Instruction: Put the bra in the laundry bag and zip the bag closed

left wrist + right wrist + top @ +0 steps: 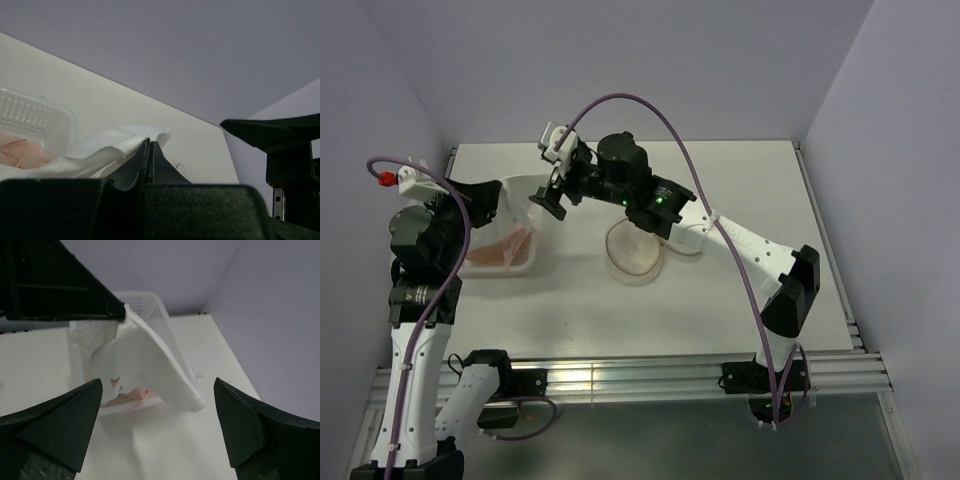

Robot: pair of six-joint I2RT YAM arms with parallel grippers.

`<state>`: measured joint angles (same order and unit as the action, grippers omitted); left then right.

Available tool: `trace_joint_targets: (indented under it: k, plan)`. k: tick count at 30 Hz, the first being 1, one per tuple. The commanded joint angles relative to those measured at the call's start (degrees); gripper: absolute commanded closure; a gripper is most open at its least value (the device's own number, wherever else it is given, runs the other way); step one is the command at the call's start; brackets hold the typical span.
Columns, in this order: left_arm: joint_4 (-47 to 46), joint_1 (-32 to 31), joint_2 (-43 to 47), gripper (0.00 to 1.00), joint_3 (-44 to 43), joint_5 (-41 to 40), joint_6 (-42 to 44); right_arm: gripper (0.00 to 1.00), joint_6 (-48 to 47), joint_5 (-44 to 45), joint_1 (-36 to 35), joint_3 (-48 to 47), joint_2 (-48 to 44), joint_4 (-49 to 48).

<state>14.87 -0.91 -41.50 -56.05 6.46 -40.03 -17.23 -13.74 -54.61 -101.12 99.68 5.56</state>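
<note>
- The table lies under both of my arms, pale and flat, and carries everything below.
- The white perforated basket stands on the table just ahead of my right fingers, framed between them in the right wrist view. It sits below my left fingers.
- The laundry bag, round and translucent with a pinkish rim, rests on the table beside the basket. It is under my right forearm, behind my right fingers and well apart from my left ones. I cannot tell whether it is zipped.
- A white cloth rises above the basket in a peak, and its top corner is drawn up to the tips of my left fingers. The rest hangs free above the basket.
- The bra, pale pink-peach, lies inside the basket beneath the white cloth, below and ahead of my right fingers. It is not touching either pair of fingers.
- My right fingers stand wide apart with nothing between them, above the basket's edge and close to my left fingers.
- My left fingers are pressed together, pinching the white cloth.
</note>
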Motion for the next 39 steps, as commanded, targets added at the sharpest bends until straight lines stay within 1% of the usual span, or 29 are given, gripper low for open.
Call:
trace_joint_targets:
  k: [1,3,4,8,10,14,16,18,19,20,22,23,24,25,26,27,28,29,30,32,33,35,37,39]
  plan:
    - [-5.65,-0.15,-0.16,1.00,-4.15,5.30,1.45,0.00,-5.53,-1.20,-0.32,-6.97,1.39,2.61]
    - [-5.03,-0.15,-1.22,1.00,-5.99,7.50,1.53,0.00,-5.97,-1.99,-0.32,-7.77,1.57,3.22]
    - [-5.81,-0.15,-1.57,1.00,-6.69,10.39,1.45,0.00,-6.14,-3.56,-0.32,-8.82,2.01,3.84]
    - [-6.79,-0.32,-1.84,1.00,-8.72,15.33,0.83,0.00,-5.53,-6.38,-0.32,-10.84,3.59,4.19]
    - [-8.10,-0.41,-1.75,1.00,-9.68,18.04,0.22,0.00,-5.44,-7.96,-0.32,-13.92,5.35,6.73]
    - [-7.93,-0.67,-1.57,1.00,-11.45,21.22,-0.40,0.01,-4.47,-6.22,-0.32,-14.46,5.97,4.81]
    - [-7.76,-0.76,-1.22,1.00,-12.23,21.84,-0.49,0.03,-4.30,-6.13,-0.32,-12.71,4.75,3.06]
    - [-7.23,-0.94,-1.04,1.00,-12.76,22.89,-0.14,0.12,-3.69,-6.04,-0.32,-9.29,3.34,-0.62]
    - [-7.23,-0.94,-0.78,1.00,-12.85,23.07,-0.31,0.18,-3.16,-6.47,-0.32,-8.66,2.11,-0.90]
    - [-7.40,-0.94,-0.43,1.00,-12.77,23.16,-0.66,0.44,-2.81,-7.43,-0.32,-7.96,1.32,-0.99]
    - [-7.58,-0.94,-0.17,1.00,-12.68,22.63,-0.49,0.77,-1.15,-9.02,-0.32,-4.62,-1.58,-3.27]
    - [-7.49,-0.94,-0.08,1.00,-12.68,22.72,-0.31,0.86,-0.61,-9.46,-0.32,-3.31,-2.72,-4.15]
    - [-7.84,-0.94,0.01,1.00,-12.59,23.77,-0.48,1.00,-0.17,-10.68,-0.32,-1.29,-3.78,-5.11]
    - [-8.36,-0.94,0.10,1.00,-12.07,24.47,-0.66,1.00,0.27,-11.22,-0.32,-0.49,-5.79,-5.21]
    - [-8.89,-0.94,0.10,0.78,-11.72,25.17,-0.92,1.00,0.45,-11.48,-0.24,0.13,-6.86,-5.12]
    - [-9.59,-0.94,0.10,0.59,-11.45,26.23,-0.75,1.00,0.45,-11.57,-0.23,0.92,-8.69,-4.60]
    - [-10.04,-0.94,0.10,0.43,-11.53,27.63,-0.66,1.00,0.36,-11.31,-0.15,0.93,-9.41,-3.99]
    - [-9.60,-0.94,0.10,0.05,-11.88,27.99,0.03,1.00,0.27,-11.22,-0.06,0.66,-10.20,-3.11]
    - [-8.82,-0.94,0.19,0.01,-12.41,28.17,0.56,1.00,-0.25,-11.31,0.03,-0.12,-11.51,-0.06]
    - [-7.50,-1.11,1.15,0.01,-12.33,29.05,2.58,1.00,-1.04,-11.05,0.56,-0.13,-13.53,3.04]
    - [-7.06,-1.20,1.76,0.01,-11.72,29.22,3.20,1.00,-1.31,-10.87,0.64,1.35,-16.07,4.53]
    - [-7.75,-1.55,3.52,0.01,-10.05,32.55,3.99,1.00,-1.49,-11.05,1.61,3.55,-19.07,5.33]
    - [-10.73,-1.64,5.97,0.01,-6.45,37.46,3.30,1.00,-1.57,-12.01,3.01,5.84,-22.76,7.87]
    - [-10.57,-1.55,7.56,0.01,-4.52,39.41,3.82,1.00,-2.27,-12.63,4.07,6.90,-25.66,12.09]
